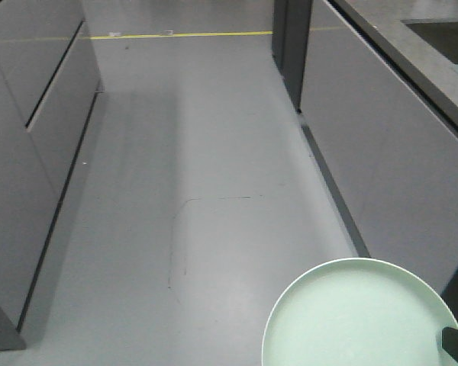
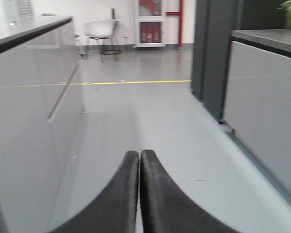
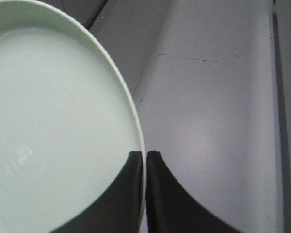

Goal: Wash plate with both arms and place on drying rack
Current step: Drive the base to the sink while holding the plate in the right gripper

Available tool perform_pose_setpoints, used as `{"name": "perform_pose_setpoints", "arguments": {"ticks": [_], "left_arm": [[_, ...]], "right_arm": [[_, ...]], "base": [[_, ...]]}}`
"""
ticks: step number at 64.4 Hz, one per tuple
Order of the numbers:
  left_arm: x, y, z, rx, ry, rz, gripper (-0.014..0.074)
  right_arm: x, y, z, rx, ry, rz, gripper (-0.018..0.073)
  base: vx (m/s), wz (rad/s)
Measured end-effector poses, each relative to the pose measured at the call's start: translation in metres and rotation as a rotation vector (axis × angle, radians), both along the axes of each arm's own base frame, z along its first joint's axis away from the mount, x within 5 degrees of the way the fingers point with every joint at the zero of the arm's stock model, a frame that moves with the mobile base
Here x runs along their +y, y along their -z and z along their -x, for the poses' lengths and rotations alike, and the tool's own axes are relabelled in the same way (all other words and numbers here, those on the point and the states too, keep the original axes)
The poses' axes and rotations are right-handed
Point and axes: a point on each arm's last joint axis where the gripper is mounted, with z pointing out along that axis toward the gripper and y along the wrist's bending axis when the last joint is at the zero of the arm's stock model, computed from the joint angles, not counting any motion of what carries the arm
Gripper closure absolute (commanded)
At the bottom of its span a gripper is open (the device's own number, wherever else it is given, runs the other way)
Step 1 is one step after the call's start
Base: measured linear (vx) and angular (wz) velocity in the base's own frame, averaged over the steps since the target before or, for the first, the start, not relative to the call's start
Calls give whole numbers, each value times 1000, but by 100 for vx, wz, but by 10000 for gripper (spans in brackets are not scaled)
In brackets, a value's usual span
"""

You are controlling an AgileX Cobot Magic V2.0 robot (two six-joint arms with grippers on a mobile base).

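Where the plate [image 1: 362, 320] is: low right corner of the front view, face up above the floor [image 1: 237, 137], beside the right-hand cabinet front; the frame cuts off its lower edge.
Plate appearance: round, pale mint green, matte, with a flat bottom and a low rim; the right wrist view shows a faint sheen on the inner face.
Right pincer [image 3: 144, 158]: clenched on the plate's rim. One black finger lies over the inner face, the other outside the rim, and the rim edge runs between them.
Left pincer [image 2: 139, 156]: clenched on nothing. Both black fingers are pressed together tip to tip, pointing along the aisle above the floor.
Floor detail: grey and smooth, with a thin dark mark [image 1: 189, 200] mid-aisle and a yellow line [image 1: 183, 34] across the far end.
Cabinet fronts [image 1: 38, 152]: grey, lining both sides of the aisle.
Table [image 1: 389, 38]: grey top at upper right, over the right-hand cabinet front.
Background: white chair [image 2: 103, 29] beyond the yellow line.
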Motion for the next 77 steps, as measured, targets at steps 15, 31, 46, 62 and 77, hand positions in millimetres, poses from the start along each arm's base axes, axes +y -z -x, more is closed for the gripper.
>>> {"name": "perform_pose_setpoints", "arguments": {"ticks": [15,31,46,62,77], "left_arm": [[0,0,0,0,0,0,602],[0,0,0,0,0,0,602],[0,0,0,0,0,0,602],[0,0,0,0,0,0,602],[0,0,0,0,0,0,602]], "right_arm": [[0,0,0,0,0,0,568],[0,0,0,0,0,0,568],[0,0,0,0,0,0,568],[0,0,0,1,0,0,568],[0,0,0,1,0,0,568]], "base": [[18,54],[20,31],[24,12],[30,1],[34,-6]]}}
